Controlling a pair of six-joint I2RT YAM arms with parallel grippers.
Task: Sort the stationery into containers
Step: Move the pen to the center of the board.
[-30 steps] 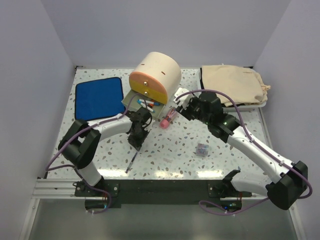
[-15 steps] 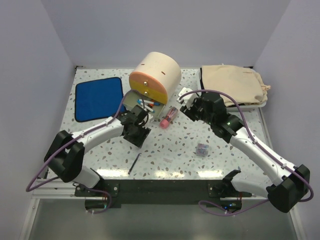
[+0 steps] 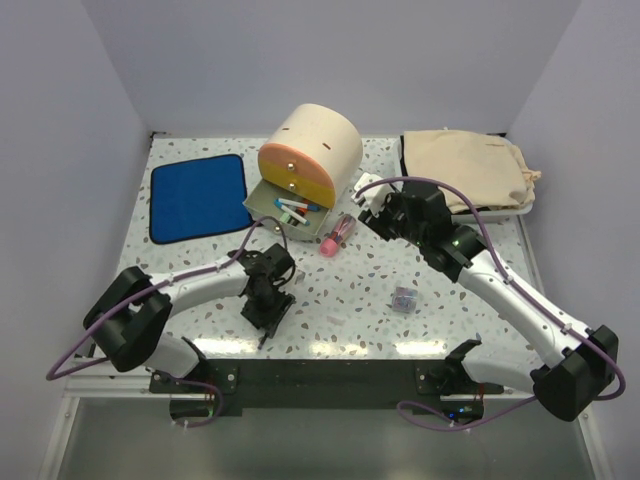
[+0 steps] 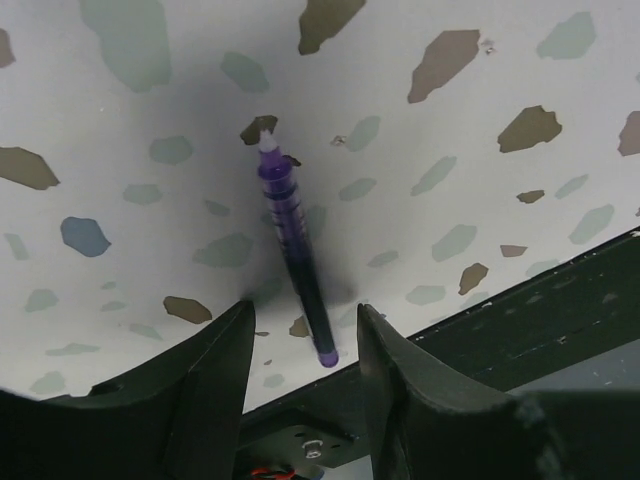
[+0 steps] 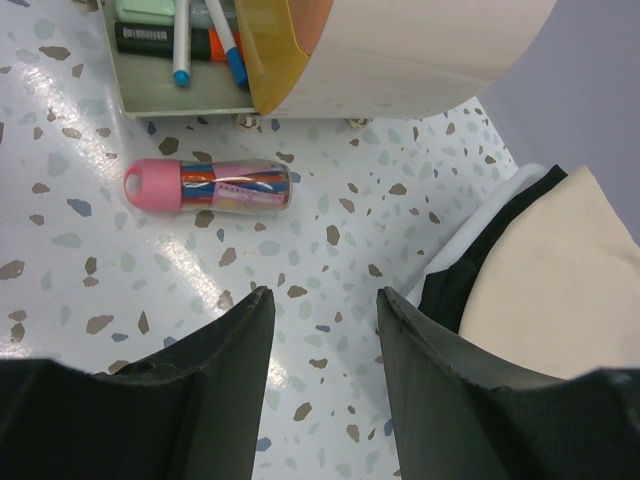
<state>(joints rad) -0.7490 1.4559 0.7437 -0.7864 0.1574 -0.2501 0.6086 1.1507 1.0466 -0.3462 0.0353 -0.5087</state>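
Pink tube [image 5: 208,187], one, below parted right gripper [image 5: 320,302]; one thin pen [image 4: 290,245] inside parted left gripper [image 4: 304,318].

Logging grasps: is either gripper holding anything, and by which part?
Nothing is held. The left gripper stands open astride the purple pen; the right gripper is open, empty.

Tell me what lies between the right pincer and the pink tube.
Only bare speckled table; the right wrist view shows nothing else between the right pincer and the pink tube.
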